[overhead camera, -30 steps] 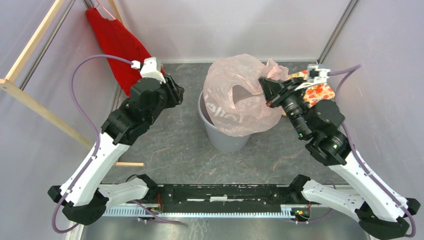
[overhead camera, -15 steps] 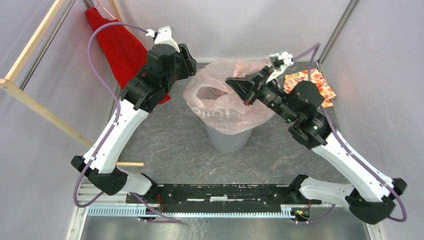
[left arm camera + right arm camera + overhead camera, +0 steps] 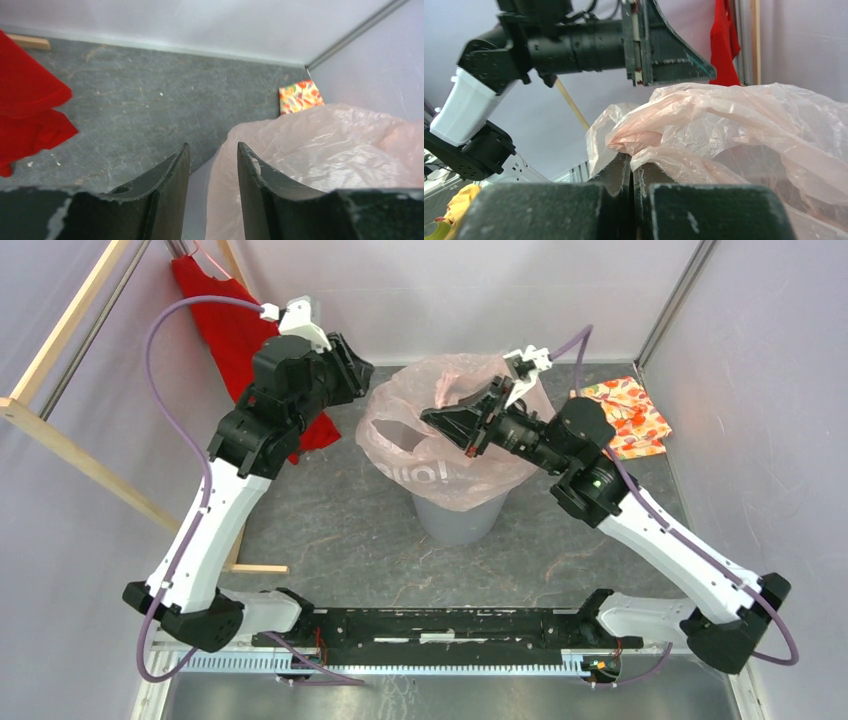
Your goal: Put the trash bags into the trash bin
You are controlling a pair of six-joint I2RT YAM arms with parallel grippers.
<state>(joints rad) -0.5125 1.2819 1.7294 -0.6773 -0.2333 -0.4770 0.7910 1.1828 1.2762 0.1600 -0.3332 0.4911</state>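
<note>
The pale pink trash bag (image 3: 440, 455) is draped over the round grey trash bin (image 3: 455, 520) and hides its rim. My right gripper (image 3: 432, 420) is above the bin, shut on a bunched fold at the top of the bag (image 3: 724, 115); its jaws (image 3: 631, 162) are pressed together on the plastic. My left gripper (image 3: 362, 373) is open just left of the bag. In the left wrist view its fingers (image 3: 212, 150) stand apart with nothing between them, and the bag's edge (image 3: 325, 150) lies below and to the right of them.
A red garment (image 3: 240, 330) hangs at the back left beside a wooden frame (image 3: 60, 440). An orange floral folded cloth (image 3: 625, 415) lies on the grey floor at the back right. Pale walls close in the back and sides.
My right gripper has carried the bag leftward over the bin, so it now covers the opening. My left arm rose toward the back, came near the bag, then drew slightly left.
</note>
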